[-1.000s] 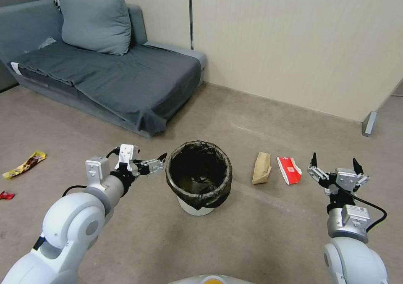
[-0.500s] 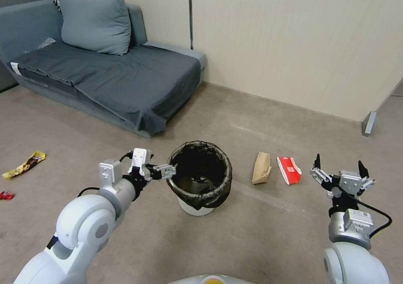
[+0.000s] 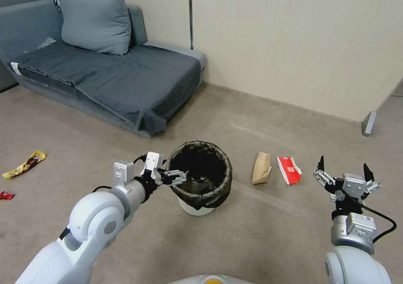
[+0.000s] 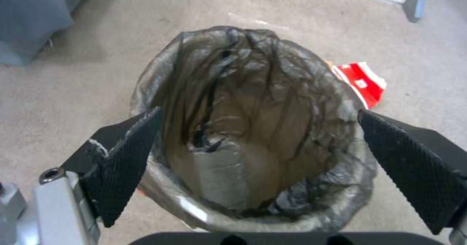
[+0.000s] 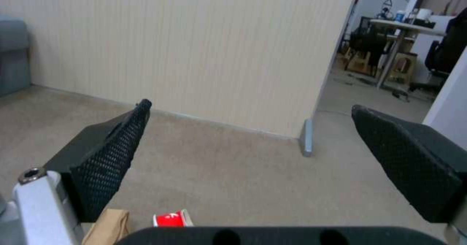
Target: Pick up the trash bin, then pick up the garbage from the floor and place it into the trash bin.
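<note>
I have the trash bin (image 3: 199, 179) standing upright on the carpet in the middle of my head view, its long axis vertical and its open mouth facing up toward me; it is a small round white tub with a wrinkled dark brownish-black liner (image 4: 253, 128) folded over the rim and sagging down inside. Since a second ago my left arm has pushed forward, so the left gripper (image 3: 178, 176) that was short of the bin's left side now sits at the rim with its tips reaching over the liner's edge; from the left wrist camera I see both textured pads spread wide, released, straddling the bin's mouth with nothing pinched. The bin itself has not shifted. My right gripper (image 3: 344, 170) hangs well off to the right, a little lower in my view than before, fingers splayed apart and holding nothing. Just right of the bin lies the tan paper bag (image 3: 261, 167), long axis running away from me, and just beside it the red-and-white packet (image 3: 289, 169), likewise lengthwise. Far left on the floor are a yellow wrapper (image 3: 24, 164) and a red scrap (image 3: 6, 195).
</note>
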### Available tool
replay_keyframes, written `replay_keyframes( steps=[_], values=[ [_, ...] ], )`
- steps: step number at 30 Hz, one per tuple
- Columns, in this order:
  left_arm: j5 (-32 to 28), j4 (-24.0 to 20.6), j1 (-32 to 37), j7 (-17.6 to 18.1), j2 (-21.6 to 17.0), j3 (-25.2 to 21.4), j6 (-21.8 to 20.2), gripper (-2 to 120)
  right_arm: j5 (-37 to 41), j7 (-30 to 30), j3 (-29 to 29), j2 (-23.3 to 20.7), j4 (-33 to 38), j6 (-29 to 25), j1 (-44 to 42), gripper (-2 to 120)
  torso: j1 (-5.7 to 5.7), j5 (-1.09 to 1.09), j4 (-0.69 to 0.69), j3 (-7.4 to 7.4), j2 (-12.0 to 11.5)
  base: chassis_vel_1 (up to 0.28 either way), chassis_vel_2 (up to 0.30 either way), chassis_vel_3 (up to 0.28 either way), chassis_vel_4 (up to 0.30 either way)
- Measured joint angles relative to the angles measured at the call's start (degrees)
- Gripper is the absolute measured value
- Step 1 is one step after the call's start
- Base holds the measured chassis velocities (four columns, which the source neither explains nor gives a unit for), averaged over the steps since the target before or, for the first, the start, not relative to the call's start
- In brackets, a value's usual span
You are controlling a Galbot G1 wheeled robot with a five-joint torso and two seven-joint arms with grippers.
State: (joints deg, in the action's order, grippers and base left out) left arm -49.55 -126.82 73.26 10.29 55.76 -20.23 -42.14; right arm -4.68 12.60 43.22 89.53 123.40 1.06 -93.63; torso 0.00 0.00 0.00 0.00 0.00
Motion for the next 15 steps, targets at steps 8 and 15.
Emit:
replay_keyframes(
  steps=[8,15],
  values=[
    [-0.5,3.9,-2.4,1.4,-0.1,0.2,0.0,100,-0.6,0.0,-0.4,0.5,-1.2,-0.2,0.7,100,0.00,-0.01,0.00,0.00,0.0,0.000,0.000,0.000,0.000],
    [-0.1,5.5,-3.3,1.3,-0.2,-2.0,0.0,100,-0.8,0.0,-0.7,0.4,-2.6,-0.1,1.8,100,0.00,0.00,0.00,0.00,0.0,0.000,0.000,0.000,0.000]
  ],
)
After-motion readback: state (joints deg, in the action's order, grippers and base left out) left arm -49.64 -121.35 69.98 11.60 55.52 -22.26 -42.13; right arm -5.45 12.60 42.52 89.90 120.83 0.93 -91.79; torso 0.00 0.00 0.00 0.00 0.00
